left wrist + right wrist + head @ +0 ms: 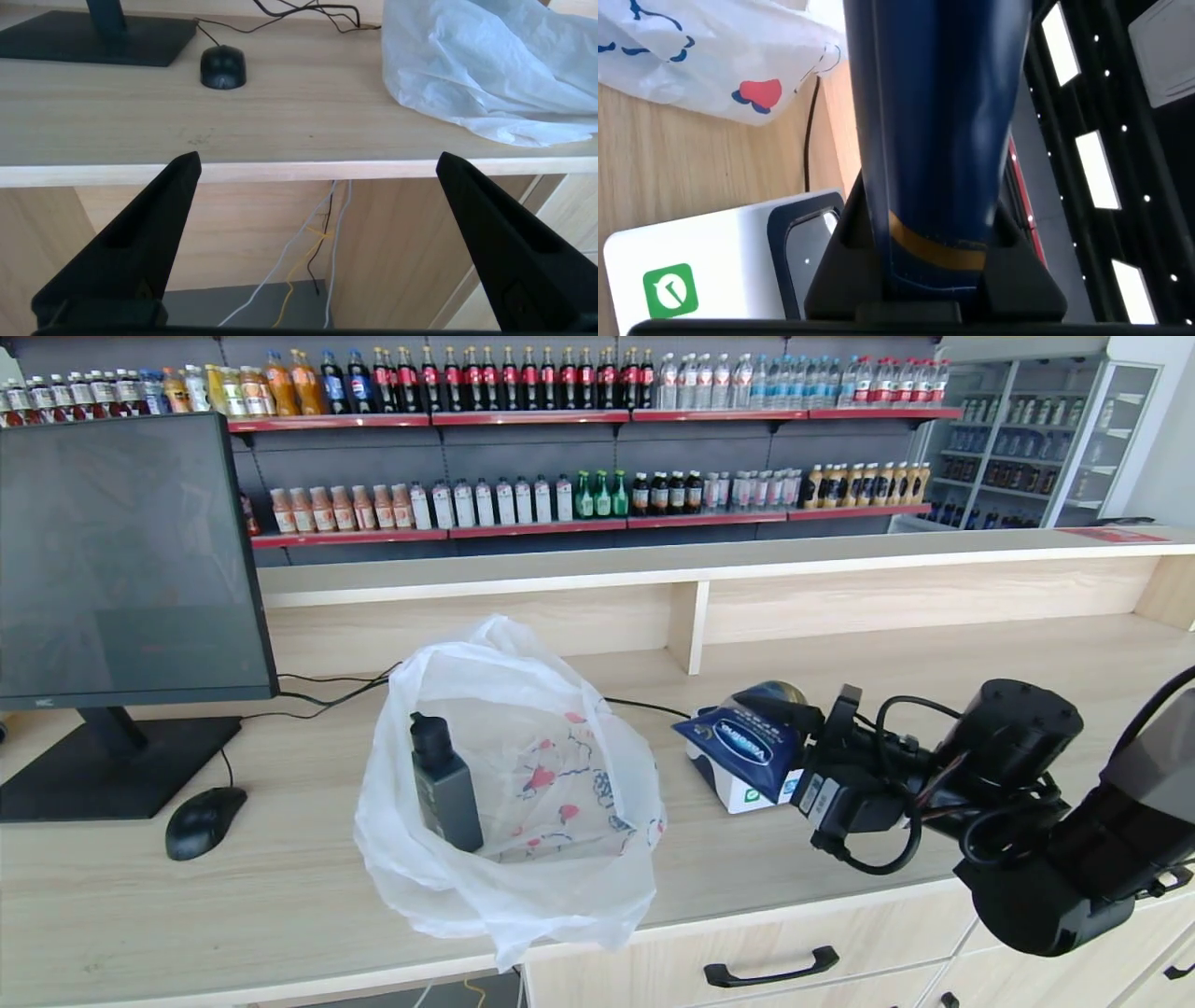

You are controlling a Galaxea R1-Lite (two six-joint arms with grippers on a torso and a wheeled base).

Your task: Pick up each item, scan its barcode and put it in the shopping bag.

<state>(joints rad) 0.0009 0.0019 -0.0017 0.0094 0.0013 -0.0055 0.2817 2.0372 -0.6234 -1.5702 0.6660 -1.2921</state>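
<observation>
A white plastic shopping bag (523,821) stands open on the counter with a dark grey bottle (446,784) upright inside it. To its right my right gripper (808,761) is shut on a dark blue pack (747,745), held just above a white scanner box (742,795) with a green mark. In the right wrist view the blue pack (934,121) sits between my fingers (839,252), with the scanner (710,271) and the bag (691,47) beyond. My left gripper (318,238) is open and holds nothing, low in front of the counter edge (280,171).
A monitor (121,560) on a black stand and a black mouse (203,819) occupy the counter's left side, with cables running behind the bag. A raised wooden shelf (691,569) borders the back. Drawers with black handles (770,971) lie below the front edge.
</observation>
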